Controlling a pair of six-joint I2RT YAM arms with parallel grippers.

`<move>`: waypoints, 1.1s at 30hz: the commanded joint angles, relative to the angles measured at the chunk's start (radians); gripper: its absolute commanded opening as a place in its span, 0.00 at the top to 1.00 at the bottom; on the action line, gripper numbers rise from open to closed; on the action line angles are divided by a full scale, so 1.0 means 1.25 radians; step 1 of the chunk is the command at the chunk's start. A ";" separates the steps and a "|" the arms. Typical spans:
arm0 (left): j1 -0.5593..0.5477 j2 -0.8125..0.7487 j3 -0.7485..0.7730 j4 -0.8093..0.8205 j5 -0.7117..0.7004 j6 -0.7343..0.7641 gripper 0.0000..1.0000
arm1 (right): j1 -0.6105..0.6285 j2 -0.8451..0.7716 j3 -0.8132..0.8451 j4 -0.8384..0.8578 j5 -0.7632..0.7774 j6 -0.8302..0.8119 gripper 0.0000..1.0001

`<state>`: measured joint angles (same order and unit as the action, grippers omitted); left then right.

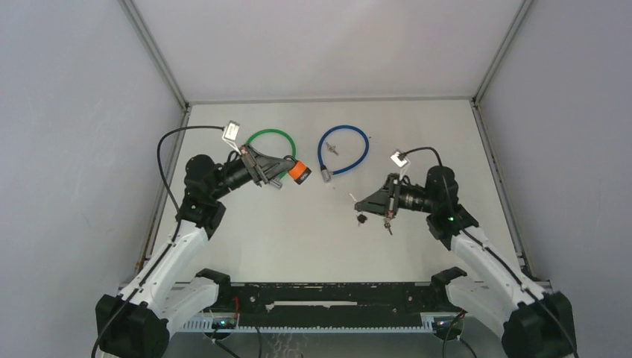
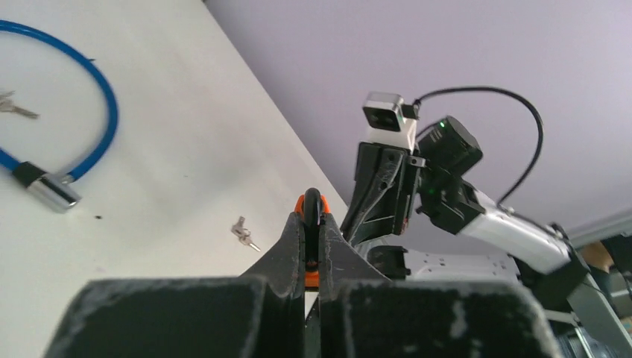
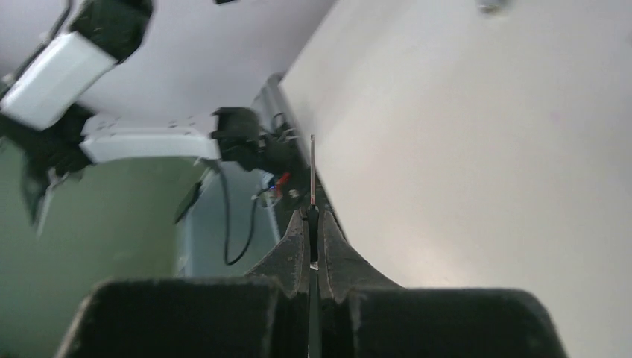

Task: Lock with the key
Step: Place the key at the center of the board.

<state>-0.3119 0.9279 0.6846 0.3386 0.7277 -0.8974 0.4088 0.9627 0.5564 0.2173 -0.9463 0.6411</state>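
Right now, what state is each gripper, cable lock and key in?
left gripper: shut on an orange padlock.
right gripper: shut on a key, blade pointing forward.
green cable lock: lying on the table; latched or not, cannot tell.
blue cable lock: lying looped on the table, untouched.
spare keys: lying inside the blue loop.
loose keys: on the table, apart from both grippers.

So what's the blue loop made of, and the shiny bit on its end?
The blue loop looks like cable sheathed in smooth plastic or rubber: even colour, easy curve. The shiny end piece looks like polished metal, silvery with bright glints, maybe plated plastic.
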 commanded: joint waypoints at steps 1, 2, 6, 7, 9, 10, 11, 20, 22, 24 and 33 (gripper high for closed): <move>0.025 0.006 0.046 -0.002 -0.028 0.013 1.00 | -0.077 -0.119 -0.039 -0.251 0.064 -0.079 1.00; 0.025 0.012 0.040 0.006 -0.039 0.007 1.00 | -0.082 -0.132 -0.038 -0.276 0.106 -0.071 1.00; 0.012 0.086 0.036 -0.057 -0.021 0.004 1.00 | -0.216 -0.139 -0.036 -0.370 0.274 -0.031 1.00; 0.004 0.108 0.034 -0.088 -0.023 0.010 1.00 | -0.253 -0.124 -0.036 -0.370 0.283 -0.016 1.00; -0.021 0.155 0.024 -0.136 -0.057 0.024 1.00 | -0.294 -0.082 -0.033 -0.347 0.295 0.014 1.00; -0.036 0.181 0.015 -0.129 -0.070 0.024 1.00 | -0.299 -0.072 -0.028 -0.350 0.329 0.025 1.00; -0.054 0.211 0.012 -0.123 -0.082 0.021 1.00 | -0.301 -0.058 -0.027 -0.351 0.373 0.034 1.00; -0.176 0.412 -0.015 0.000 -0.123 0.005 1.00 | -0.406 -0.011 -0.013 -0.323 0.546 0.077 1.00; -0.191 0.445 -0.015 -0.003 -0.138 0.017 1.00 | -0.425 -0.001 -0.015 -0.326 0.598 0.089 1.00; -0.196 0.489 -0.021 0.023 -0.129 0.010 1.00 | -0.439 0.029 -0.016 -0.315 0.636 0.095 1.00; -0.208 0.598 -0.031 0.052 -0.152 0.018 1.00 | -0.473 0.173 -0.003 -0.314 0.674 0.064 0.67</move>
<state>-0.5610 1.6608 0.6659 0.3279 0.5480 -0.8890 -0.1772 1.1542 0.5037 -0.1947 -0.1543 0.7483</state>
